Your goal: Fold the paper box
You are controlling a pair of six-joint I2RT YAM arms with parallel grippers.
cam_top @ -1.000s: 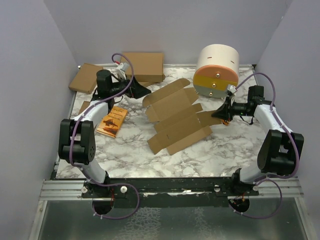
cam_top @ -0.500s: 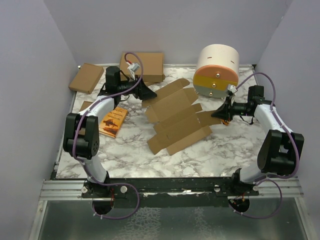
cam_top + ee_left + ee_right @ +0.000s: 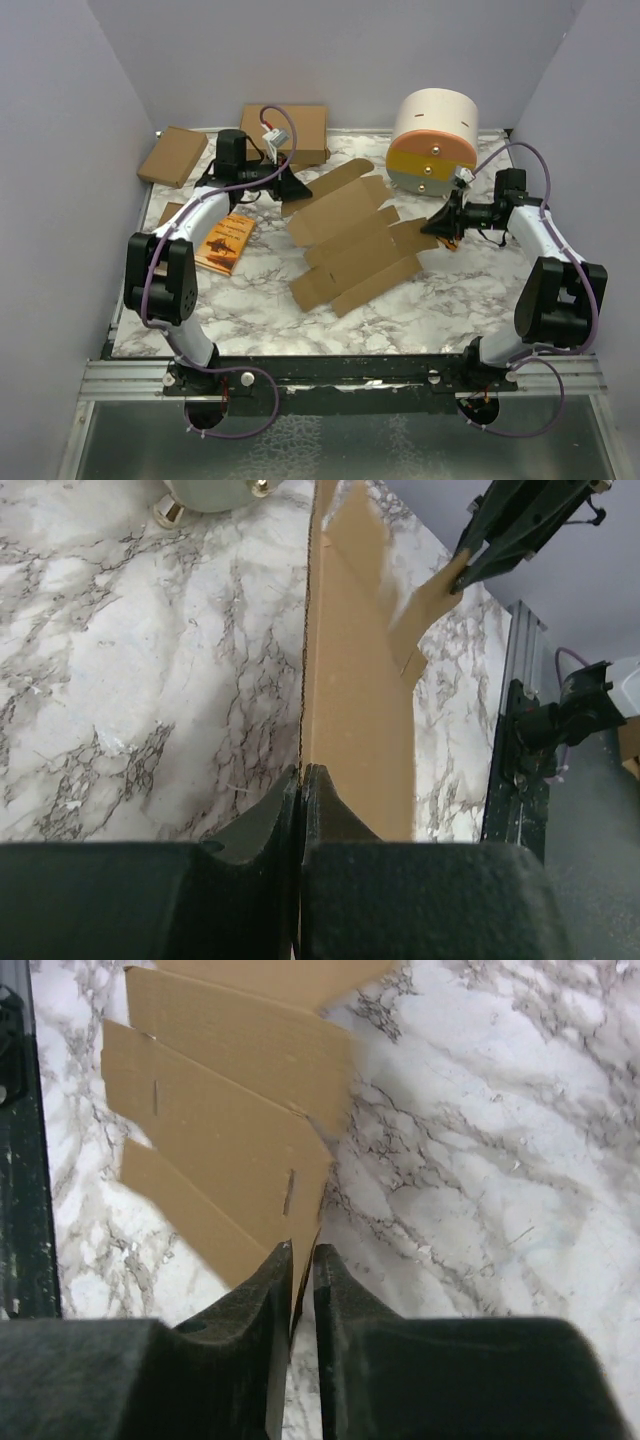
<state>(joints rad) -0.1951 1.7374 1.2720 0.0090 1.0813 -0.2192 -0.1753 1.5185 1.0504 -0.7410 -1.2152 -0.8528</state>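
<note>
Newly left hand (image 3: 297, 188) on paper box (image 3: 350, 240)

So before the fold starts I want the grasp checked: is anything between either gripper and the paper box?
Nothing visible. The left gripper is shut directly on an edge and the right gripper is slightly open around an edge of the unfolded paper box, at opposite ends. The orange booklet lies apart, to its left.
</note>
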